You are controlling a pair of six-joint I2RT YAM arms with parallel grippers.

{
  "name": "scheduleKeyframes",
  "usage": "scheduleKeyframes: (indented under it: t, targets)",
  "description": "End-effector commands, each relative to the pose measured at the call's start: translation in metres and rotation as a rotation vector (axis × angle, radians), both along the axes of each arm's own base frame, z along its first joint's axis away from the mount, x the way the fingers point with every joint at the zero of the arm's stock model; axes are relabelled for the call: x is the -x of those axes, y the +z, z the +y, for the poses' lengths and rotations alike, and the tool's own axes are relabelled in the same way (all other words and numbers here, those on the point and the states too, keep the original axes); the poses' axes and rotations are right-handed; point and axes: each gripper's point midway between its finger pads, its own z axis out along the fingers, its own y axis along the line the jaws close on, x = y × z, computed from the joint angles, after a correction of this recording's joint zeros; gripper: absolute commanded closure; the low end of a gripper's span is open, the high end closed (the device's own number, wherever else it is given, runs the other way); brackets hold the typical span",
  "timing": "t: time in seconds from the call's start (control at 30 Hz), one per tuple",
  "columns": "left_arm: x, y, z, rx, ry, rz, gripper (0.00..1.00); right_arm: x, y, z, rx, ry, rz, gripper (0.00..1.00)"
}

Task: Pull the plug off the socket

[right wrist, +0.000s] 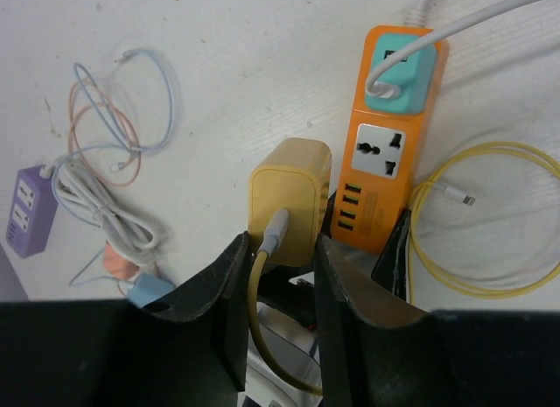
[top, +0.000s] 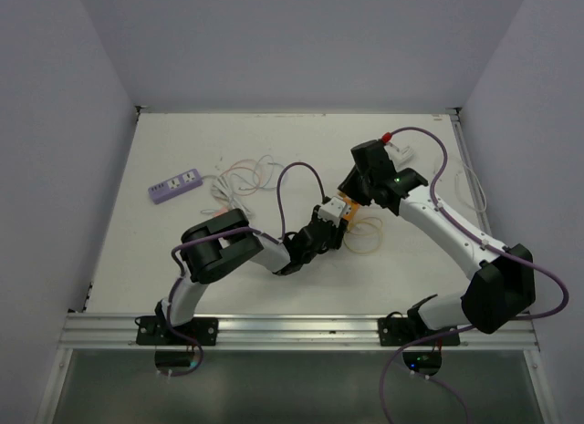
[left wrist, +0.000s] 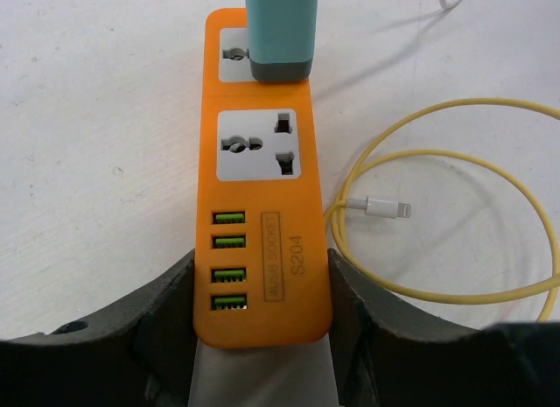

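An orange power strip (left wrist: 262,206) lies on the white table, with several green USB ports at its near end. My left gripper (left wrist: 262,265) is shut on that near end, a finger on each long side. A teal plug (left wrist: 280,31) sits in the far socket; the middle socket (left wrist: 256,144) is empty. My right gripper (right wrist: 280,245) is shut on a yellow plug (right wrist: 289,192), held off the strip (right wrist: 385,162) and to its left, with a yellow cable hanging from it. In the top view both grippers (top: 324,225) (top: 351,194) meet at the strip (top: 342,208) mid-table.
A yellow cable loop (left wrist: 455,206) with a white connector (left wrist: 378,206) lies right of the strip. A purple power strip (top: 175,184) with white, blue and orange cables (right wrist: 114,118) lies at the left. A white adapter (top: 399,151) is at the back right.
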Motion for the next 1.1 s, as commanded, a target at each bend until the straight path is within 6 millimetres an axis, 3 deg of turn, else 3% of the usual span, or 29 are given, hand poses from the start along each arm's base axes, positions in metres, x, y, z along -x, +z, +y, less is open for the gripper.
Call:
scheduleKeyframes:
  t: [0.0,0.17,0.53,0.8,1.07]
  targets:
    - [0.014,-0.065,0.043,-0.182,0.046,0.15,1.0,-0.003,0.006,0.001,-0.014,0.021,-0.052,1.0]
    - [0.01,-0.06,0.048,-0.177,0.074,0.143,1.0,0.007,-0.004,-0.005,0.011,0.031,-0.038,1.0]
    - [0.005,-0.06,0.059,-0.189,0.114,0.15,1.0,0.042,-0.022,-0.044,0.162,0.054,-0.001,0.97]
    - [0.003,-0.06,0.064,-0.196,0.13,0.148,1.0,0.079,-0.053,-0.08,0.33,0.054,0.149,0.95]
    - [0.003,-0.06,0.065,-0.199,0.136,0.148,1.0,0.094,-0.082,-0.095,0.431,0.066,0.279,0.91]
